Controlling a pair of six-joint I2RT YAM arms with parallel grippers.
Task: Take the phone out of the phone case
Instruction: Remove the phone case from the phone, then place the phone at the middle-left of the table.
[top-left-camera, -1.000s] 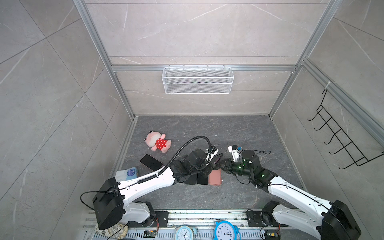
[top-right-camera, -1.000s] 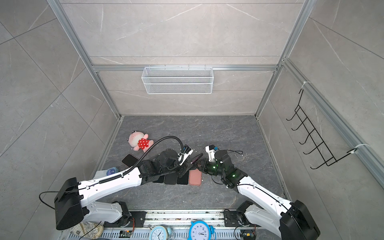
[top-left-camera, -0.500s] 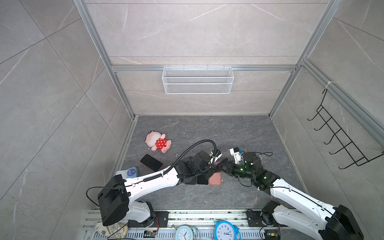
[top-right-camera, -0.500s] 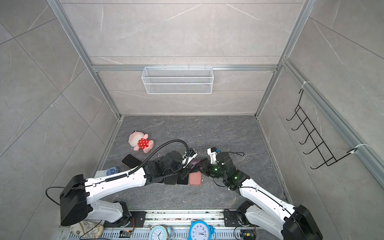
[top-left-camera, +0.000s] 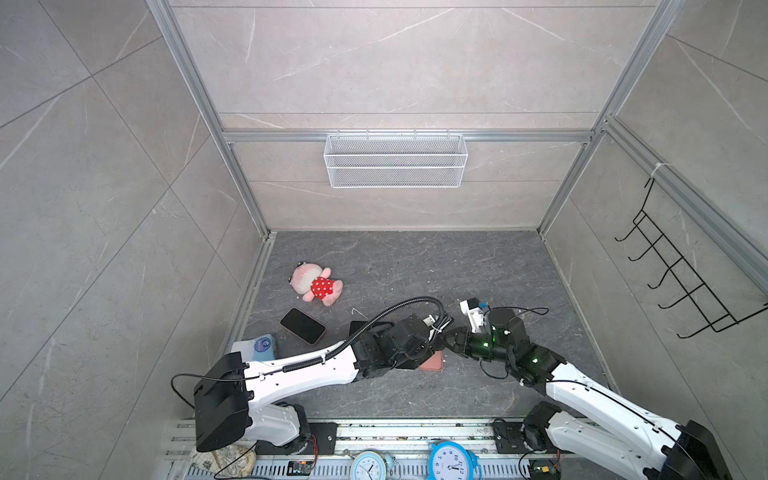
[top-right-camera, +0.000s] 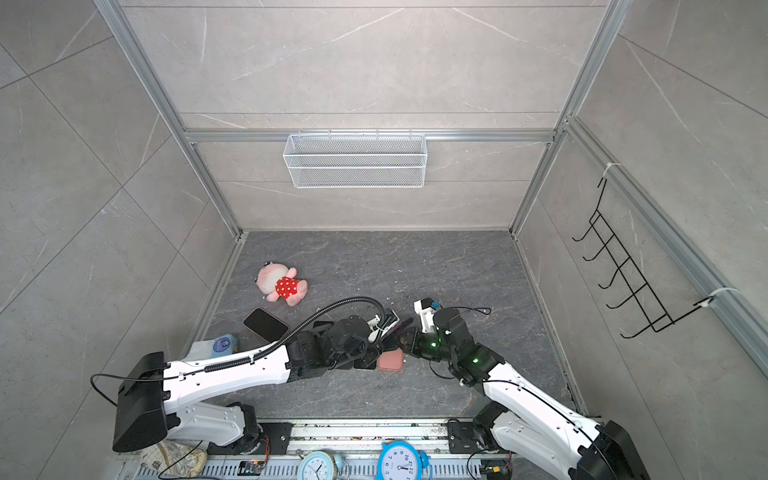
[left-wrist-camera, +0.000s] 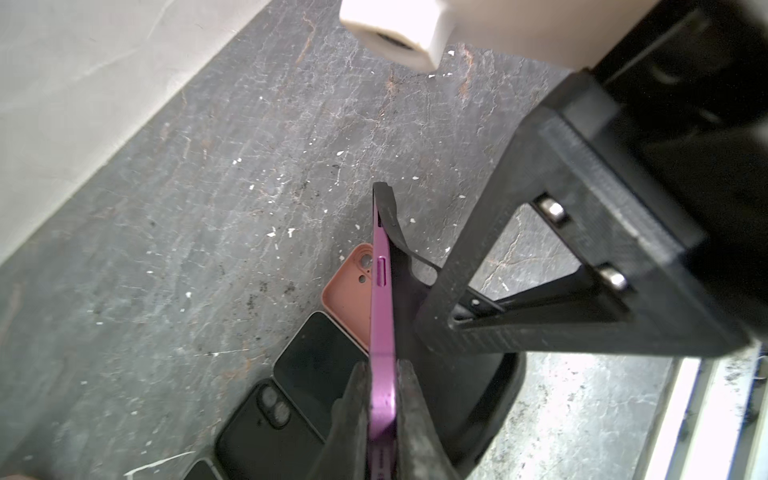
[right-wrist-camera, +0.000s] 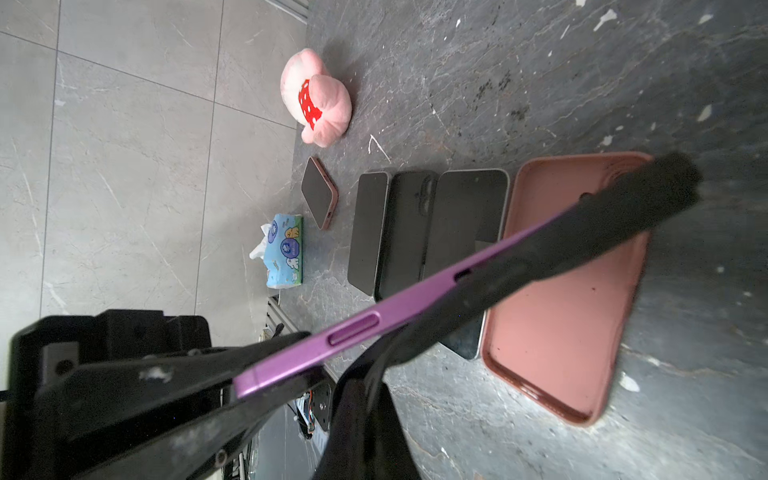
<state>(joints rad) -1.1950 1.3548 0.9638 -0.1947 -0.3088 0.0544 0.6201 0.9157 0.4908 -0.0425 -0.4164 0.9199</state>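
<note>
The purple phone (left-wrist-camera: 380, 324) stands on edge above the floor, and my left gripper (left-wrist-camera: 382, 370) is shut on its lower end. A black phone case (left-wrist-camera: 397, 232) is peeled partly off it and still hugs its far end. My right gripper (right-wrist-camera: 365, 390) is shut on the loose edge of the phone case (right-wrist-camera: 582, 237), beside the phone (right-wrist-camera: 332, 345). In both top views the two grippers meet tip to tip, left gripper (top-left-camera: 436, 332) against right gripper (top-left-camera: 451, 338), with the phone (top-right-camera: 395, 326) between them.
An empty pink case (right-wrist-camera: 561, 291) lies under the grippers beside a row of dark phones (right-wrist-camera: 415, 232). Further left lie a phone in a pink case (top-left-camera: 302, 325), a plush toy (top-left-camera: 316, 284) and a tissue pack (top-left-camera: 259, 347). A wire basket (top-left-camera: 395, 160) hangs on the back wall.
My left gripper has closed on the phone's end and its arm has shifted a little toward the front. The right gripper stays shut on the case, a little nearer the front.
</note>
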